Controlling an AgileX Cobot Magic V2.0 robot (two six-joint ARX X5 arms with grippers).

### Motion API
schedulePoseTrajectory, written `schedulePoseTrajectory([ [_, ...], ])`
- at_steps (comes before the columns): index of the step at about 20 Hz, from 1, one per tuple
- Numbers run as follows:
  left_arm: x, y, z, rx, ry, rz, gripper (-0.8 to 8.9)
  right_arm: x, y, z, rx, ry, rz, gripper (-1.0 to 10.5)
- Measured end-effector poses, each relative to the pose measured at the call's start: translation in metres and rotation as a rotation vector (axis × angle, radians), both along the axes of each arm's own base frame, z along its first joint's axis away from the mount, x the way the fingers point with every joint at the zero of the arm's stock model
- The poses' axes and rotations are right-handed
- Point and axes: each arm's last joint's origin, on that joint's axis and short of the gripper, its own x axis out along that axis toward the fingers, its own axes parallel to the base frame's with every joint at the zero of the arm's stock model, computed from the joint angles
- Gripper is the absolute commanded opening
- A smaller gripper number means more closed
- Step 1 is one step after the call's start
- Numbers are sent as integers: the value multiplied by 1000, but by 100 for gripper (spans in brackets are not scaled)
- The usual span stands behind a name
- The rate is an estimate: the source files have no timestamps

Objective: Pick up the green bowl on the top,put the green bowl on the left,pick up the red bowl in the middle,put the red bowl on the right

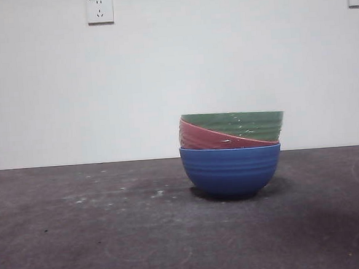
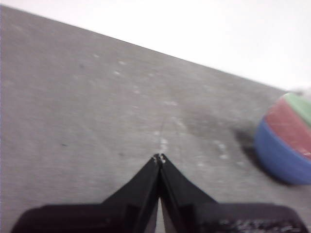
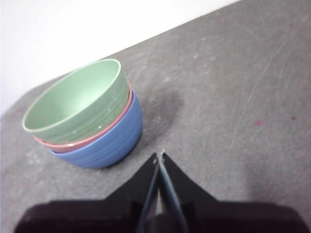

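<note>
Left hand [image 2: 159,158] and right hand [image 3: 160,156] both pressed together, empty; green bowl [image 1: 240,125] tops red bowl [image 1: 207,138], right of centre; we'd spread jaws wide, pinch the rim, lift straight.

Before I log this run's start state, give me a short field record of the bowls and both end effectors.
stack: three nested bowls on the table
top: green bowl, nearly level
middle: red bowl, tilted
bottom: blue bowl, on the table
left end effector: shut, above the table, apart from the stack
right end effector: shut, near the stack, touching nothing
task progress: nothing moved yet
</note>
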Motion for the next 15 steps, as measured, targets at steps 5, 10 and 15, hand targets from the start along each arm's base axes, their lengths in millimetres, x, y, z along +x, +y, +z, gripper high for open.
schedulePoseTrajectory([
  [5,-2,-2,5,-68,19,-48,-7,-2,0,5,55,48,-13,-11],
  [10,-6,-2,38,-81,9,-46,-7,-4,0,39,75,23,-17,-11],
  [15,-2,-2,73,-70,7,-57,-7,-3,0,78,74,-8,-15,-11],
])
